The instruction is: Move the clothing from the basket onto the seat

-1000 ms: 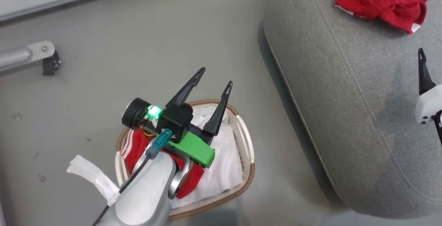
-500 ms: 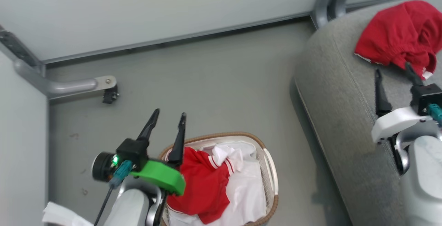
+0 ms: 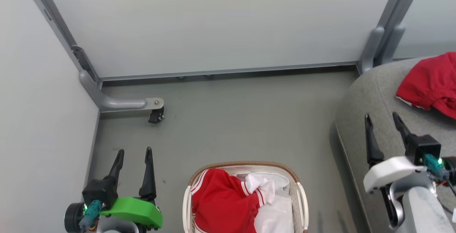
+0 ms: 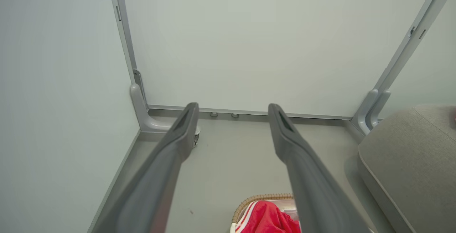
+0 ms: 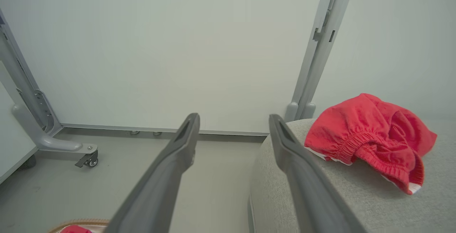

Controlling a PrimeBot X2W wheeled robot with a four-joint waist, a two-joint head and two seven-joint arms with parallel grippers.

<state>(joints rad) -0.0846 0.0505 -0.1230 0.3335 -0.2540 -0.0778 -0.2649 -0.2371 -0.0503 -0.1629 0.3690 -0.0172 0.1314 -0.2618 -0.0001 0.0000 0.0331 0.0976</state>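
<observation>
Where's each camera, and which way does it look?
Head view: on the head, looking down at floor, basket and seat; left gripper and right gripper show.
Left wrist view: on the left wrist, facing the wall; its fingers show.
Right wrist view: on the right wrist, facing wall and seat; its fingers show.
Shared: head and right wrist views both see the red clothing on the seat.

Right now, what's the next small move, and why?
Probably bring the left gripper across and down onto the red garment in the basket. One red piece lies on the seat, so the basket one is what's left. Both grippers are open and empty. The left stands just beside the basket, while the right gripper is over the seat.
</observation>
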